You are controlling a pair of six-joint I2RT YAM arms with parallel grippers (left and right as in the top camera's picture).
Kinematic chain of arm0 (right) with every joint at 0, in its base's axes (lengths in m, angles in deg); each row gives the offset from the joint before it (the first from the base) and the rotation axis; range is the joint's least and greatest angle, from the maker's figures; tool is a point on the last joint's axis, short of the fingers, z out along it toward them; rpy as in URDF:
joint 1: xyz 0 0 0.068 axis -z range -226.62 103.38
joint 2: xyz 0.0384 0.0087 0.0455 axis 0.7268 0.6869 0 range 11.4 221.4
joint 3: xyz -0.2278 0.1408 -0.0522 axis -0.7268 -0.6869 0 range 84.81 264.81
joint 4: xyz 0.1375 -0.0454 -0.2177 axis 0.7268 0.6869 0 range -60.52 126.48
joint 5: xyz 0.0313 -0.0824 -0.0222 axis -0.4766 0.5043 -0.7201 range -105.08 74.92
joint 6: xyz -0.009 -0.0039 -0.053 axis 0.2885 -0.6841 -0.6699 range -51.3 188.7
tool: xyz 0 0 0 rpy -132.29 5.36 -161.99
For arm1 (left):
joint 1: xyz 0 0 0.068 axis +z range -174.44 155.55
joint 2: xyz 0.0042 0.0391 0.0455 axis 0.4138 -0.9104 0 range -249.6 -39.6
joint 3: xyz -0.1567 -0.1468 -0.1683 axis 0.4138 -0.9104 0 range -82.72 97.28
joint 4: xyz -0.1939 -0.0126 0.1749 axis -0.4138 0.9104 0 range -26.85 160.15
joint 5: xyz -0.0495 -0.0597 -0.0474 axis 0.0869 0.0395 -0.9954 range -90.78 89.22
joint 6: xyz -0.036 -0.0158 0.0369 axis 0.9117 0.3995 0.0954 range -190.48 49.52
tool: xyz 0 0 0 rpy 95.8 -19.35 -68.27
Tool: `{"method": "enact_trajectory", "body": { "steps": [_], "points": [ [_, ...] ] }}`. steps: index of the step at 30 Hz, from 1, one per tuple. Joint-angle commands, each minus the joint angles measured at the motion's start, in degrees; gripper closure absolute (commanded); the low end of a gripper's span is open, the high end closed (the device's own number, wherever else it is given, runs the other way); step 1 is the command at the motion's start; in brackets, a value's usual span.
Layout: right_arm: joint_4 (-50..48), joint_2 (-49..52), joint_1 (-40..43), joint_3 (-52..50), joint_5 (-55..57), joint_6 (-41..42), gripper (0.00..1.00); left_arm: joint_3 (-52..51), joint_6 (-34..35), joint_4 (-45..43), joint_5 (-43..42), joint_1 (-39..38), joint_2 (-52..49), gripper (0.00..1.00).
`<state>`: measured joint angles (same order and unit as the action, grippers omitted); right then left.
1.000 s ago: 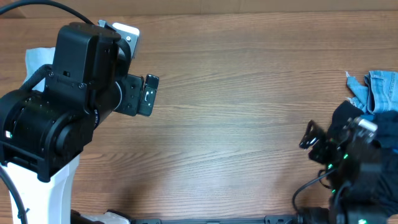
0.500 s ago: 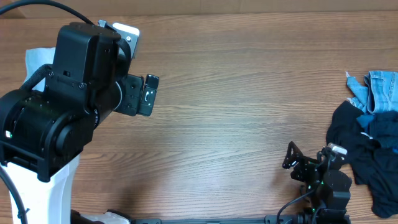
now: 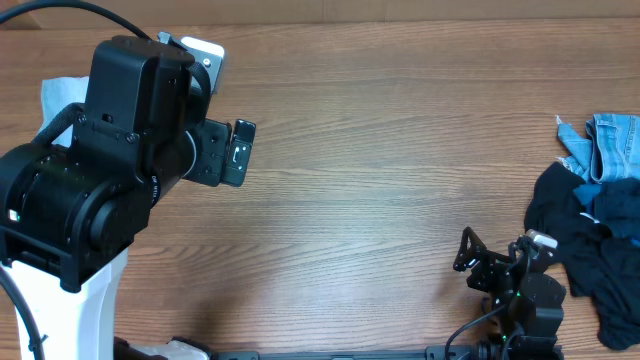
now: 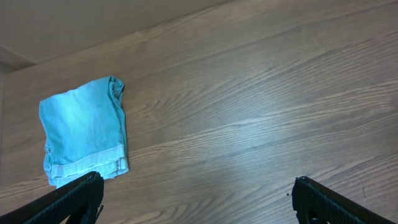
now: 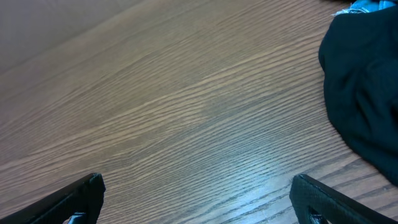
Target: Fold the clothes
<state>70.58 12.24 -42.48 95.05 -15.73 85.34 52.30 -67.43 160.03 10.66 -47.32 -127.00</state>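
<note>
A pile of unfolded clothes lies at the table's right edge: a dark navy garment (image 3: 570, 215) with light blue denim (image 3: 612, 140) behind it. The navy garment also shows at the right of the right wrist view (image 5: 364, 81). A folded light blue denim piece (image 4: 84, 130) lies flat in the left wrist view; in the overhead view it (image 3: 52, 100) is mostly hidden behind the left arm. My left gripper (image 3: 238, 150) (image 4: 199, 202) is open and empty above bare wood. My right gripper (image 3: 468, 252) (image 5: 199, 202) is open and empty, left of the navy garment and apart from it.
The wooden table (image 3: 400, 150) spreads between the two arms. The bulky left arm body (image 3: 90, 190) covers the left side. The right arm base and cables (image 3: 520, 310) sit at the front edge.
My right arm has drawn back from the navy garment toward the front edge and a little left, then held still. The left arm has not moved.
</note>
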Motion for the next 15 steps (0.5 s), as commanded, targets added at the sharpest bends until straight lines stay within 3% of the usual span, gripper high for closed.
{"method": "enact_trajectory", "body": {
  "steps": [1, 3, 6, 9, 13, 15],
  "points": [
    [-0.37, -0.68, 0.28, -1.07, -0.52, -0.17, 0.00, -0.02, -0.55, -0.09, 3.17, 0.61, 0.52, 0.00],
    [-0.37, -0.68, 0.28, -1.07, -0.52, -0.17, 0.00, -2.01, -1.38, -3.08, 3.30, 3.04, 1.60, 0.00],
    [-0.37, -0.68, 0.28, -1.07, -0.52, -0.15, 0.00, -13.42, -6.05, -16.46, -7.28, 8.92, 6.38, 0.00],
    [-0.37, -0.68, 0.28, -1.07, -0.52, -0.17, 0.00, -33.24, -12.09, -33.75, -16.11, 13.42, 15.63, 0.00],
    [-0.37, -0.68, 0.28, -1.07, -0.52, -0.17, 0.00, -55.25, -12.07, -47.58, -16.41, 15.41, 27.78, 0.00],
    [-0.37, -0.68, 0.28, -1.07, -0.55, -0.15, 0.00, -71.43, -12.04, -57.42, -16.90, 15.89, 38.66, 0.00]
  ]
}}
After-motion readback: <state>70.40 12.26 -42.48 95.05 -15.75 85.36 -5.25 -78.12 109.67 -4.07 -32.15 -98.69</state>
